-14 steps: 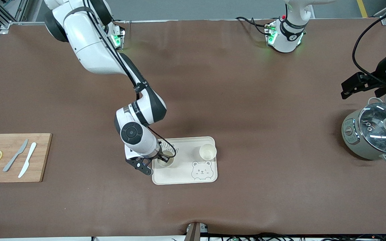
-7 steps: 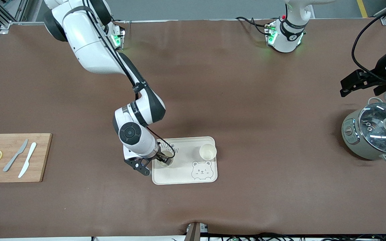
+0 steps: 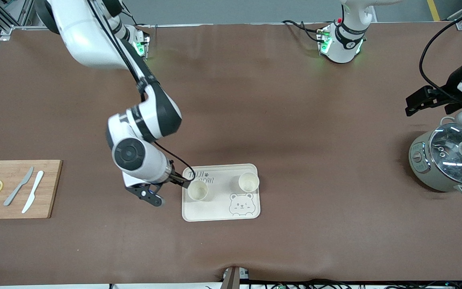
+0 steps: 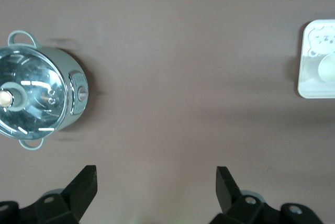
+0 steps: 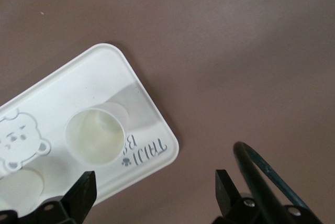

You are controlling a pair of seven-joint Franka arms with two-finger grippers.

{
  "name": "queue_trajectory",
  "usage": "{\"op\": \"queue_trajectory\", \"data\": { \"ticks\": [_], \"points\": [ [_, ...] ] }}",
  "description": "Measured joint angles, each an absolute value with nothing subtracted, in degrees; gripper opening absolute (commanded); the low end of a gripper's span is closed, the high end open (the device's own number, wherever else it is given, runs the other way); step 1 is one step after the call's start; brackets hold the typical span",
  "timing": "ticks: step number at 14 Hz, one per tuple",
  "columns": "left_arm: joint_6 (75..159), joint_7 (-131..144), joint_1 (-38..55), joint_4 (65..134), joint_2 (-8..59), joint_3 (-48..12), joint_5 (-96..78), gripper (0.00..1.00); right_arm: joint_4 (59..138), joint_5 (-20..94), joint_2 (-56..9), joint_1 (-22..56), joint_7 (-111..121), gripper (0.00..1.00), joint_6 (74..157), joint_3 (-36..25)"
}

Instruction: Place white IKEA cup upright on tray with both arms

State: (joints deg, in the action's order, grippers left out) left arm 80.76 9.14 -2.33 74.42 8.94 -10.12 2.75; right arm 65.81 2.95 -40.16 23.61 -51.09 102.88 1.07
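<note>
Two white cups stand upright on the cream tray [image 3: 215, 205]: one cup [image 3: 197, 191] at the tray's end toward the right arm, the other cup [image 3: 248, 182] toward the left arm's end. My right gripper [image 3: 179, 182] hangs open and empty just off the tray's edge, beside the first cup and clear of it. In the right wrist view the gripper [image 5: 154, 185] straddles the tray's rim [image 5: 157, 124], with that cup [image 5: 96, 133] apart from both fingers. My left gripper [image 4: 154, 178] waits open and empty over bare table near the pot.
A grey-green pot [image 3: 449, 160] with a glass lid stands at the left arm's end. A wooden cutting board [image 3: 16, 188] with two knives and lemon slices lies at the right arm's end. Brown table surrounds the tray.
My right gripper has opened, let go of the cup on the tray, and drawn back off the tray toward the right arm's end. The left arm barely shifted.
</note>
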Motion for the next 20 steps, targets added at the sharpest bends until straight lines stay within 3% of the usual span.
{"op": "queue_trajectory", "data": {
  "ticks": [6,11,13,15,18,20],
  "points": [
    [80.5,9.2,-2.5,75.5,9.1,-10.1,2.1,1.00,65.4,3.0,-23.8,21.0,-41.5,1.00,82.5,1.0],
    [80.5,9.2,-2.6,75.6,9.1,-10.1,2.1,1.00,66.6,2.9,-9.1,9.6,-20.7,1.00,68.1,0.1],
    [80.5,9.2,-2.6,75.6,9.1,-10.1,2.1,1.00,70.6,3.0,-4.1,2.4,-11.1,1.00,68.0,-0.2],
    [80.5,9.2,-2.6,75.6,9.1,-10.1,2.1,1.00,77.9,3.0,-0.5,-3.4,-4.5,1.00,73.2,-0.4],
    [80.5,9.2,-2.6,75.6,9.1,-10.1,2.1,1.00,89.4,3.0,2.7,-5.7,0.4,1.00,83.3,-0.3],
    [80.5,9.2,-2.6,75.6,9.1,-10.1,2.1,1.00,90.8,2.8,3.2,-5.6,0.4,1.00,85.0,0.5]
  ]
}}
